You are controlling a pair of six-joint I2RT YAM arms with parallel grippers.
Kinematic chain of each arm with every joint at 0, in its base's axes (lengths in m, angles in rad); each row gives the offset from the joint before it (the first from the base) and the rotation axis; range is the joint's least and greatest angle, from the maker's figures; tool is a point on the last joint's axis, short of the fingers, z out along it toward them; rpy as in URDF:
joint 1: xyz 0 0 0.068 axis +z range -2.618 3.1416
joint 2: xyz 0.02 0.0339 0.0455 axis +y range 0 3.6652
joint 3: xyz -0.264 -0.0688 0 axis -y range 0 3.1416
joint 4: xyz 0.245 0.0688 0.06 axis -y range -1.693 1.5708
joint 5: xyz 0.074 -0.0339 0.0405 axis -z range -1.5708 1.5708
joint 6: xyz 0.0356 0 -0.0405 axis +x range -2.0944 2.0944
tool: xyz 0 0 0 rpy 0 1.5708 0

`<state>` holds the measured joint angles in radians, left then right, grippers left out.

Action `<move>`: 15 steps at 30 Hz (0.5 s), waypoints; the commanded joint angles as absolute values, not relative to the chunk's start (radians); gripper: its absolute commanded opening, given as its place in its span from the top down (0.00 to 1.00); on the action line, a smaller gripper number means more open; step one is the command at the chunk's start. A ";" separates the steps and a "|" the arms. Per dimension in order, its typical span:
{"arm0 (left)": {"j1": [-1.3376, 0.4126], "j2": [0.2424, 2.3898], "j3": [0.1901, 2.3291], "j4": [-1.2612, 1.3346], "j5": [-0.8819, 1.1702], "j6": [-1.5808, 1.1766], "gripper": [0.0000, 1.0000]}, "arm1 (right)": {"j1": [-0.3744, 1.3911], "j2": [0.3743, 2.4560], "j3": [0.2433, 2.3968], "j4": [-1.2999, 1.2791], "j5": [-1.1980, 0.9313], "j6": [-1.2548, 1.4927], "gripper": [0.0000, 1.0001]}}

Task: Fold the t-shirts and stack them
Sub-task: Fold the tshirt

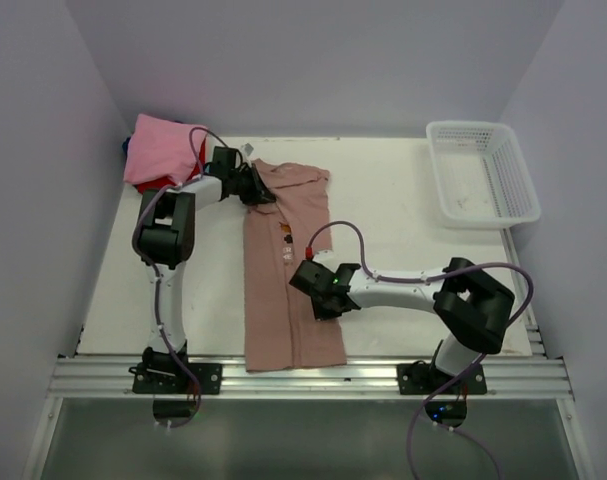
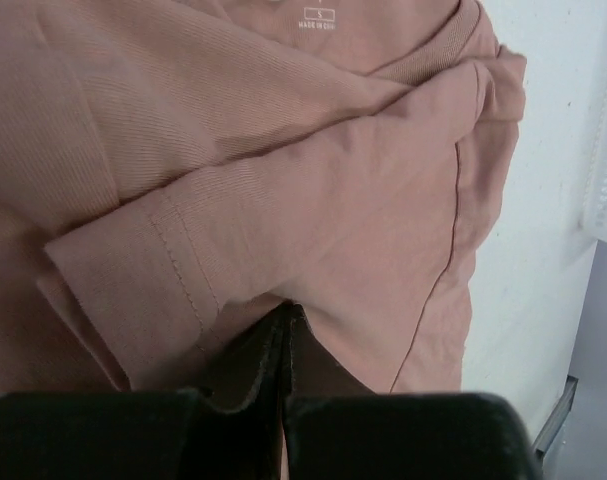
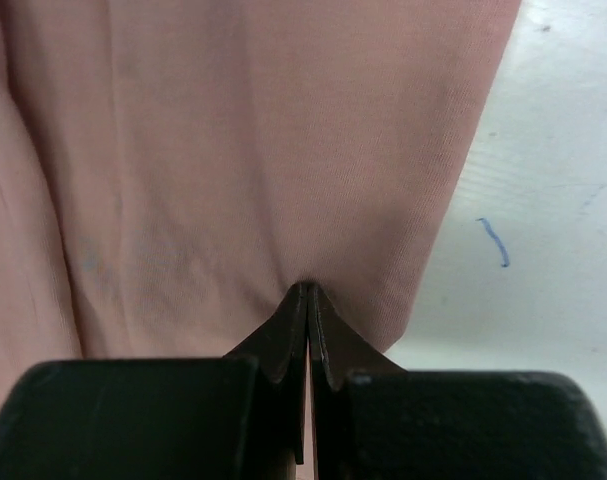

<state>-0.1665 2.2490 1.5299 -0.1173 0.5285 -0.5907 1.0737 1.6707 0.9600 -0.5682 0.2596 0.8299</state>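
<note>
Both grippers are clenched on cloth. The left gripper pinches the dusty-pink cotton t-shirt at its far end, by the collar and a folded-in sleeve. The right gripper nips the shirt's right-hand edge about three-quarters of the way down. The shirt lies flat as a long narrow strip down the middle of the white table, its hem at the near edge by the arm bases. The far right corner is wider and rumpled, so I judge the lengthwise folding nearly done rather than finished. What remains is the crosswise folds to make a compact packet, then carrying it to the stack of folded shirts in the far left corner, bright pink on top with red beneath. That stack sits just beside the left arm, which could brush it. A white plastic lattice basket stands well apart at the far right, out of the way.
</note>
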 commanded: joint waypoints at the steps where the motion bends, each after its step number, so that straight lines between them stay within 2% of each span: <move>1: -0.166 2.368 1.670 -0.212 0.477 -0.568 1.00 | 1.140 1.723 0.914 -0.563 0.156 0.902 1.00; 7: -0.166 2.408 1.778 -0.204 0.557 -0.589 1.00 | 1.186 1.701 0.954 -0.610 0.181 0.930 1.00; 12: -0.164 2.216 1.724 -0.078 0.612 -0.569 1.00 | 1.186 1.681 1.070 -0.678 0.270 0.867 1.00; 13: -0.163 2.183 1.729 -0.084 0.571 -0.543 0.95 | 1.181 1.681 1.125 -0.696 0.323 0.855 1.00; 15: -0.150 2.099 1.764 -0.133 0.523 -0.516 0.74 | 1.170 1.683 1.173 -0.732 0.359 0.816 1.00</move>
<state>-0.1692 2.3116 1.7176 -0.1780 0.5766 -0.5701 1.1774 1.6917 1.0664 -0.6579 0.2710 0.8623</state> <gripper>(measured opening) 0.180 0.007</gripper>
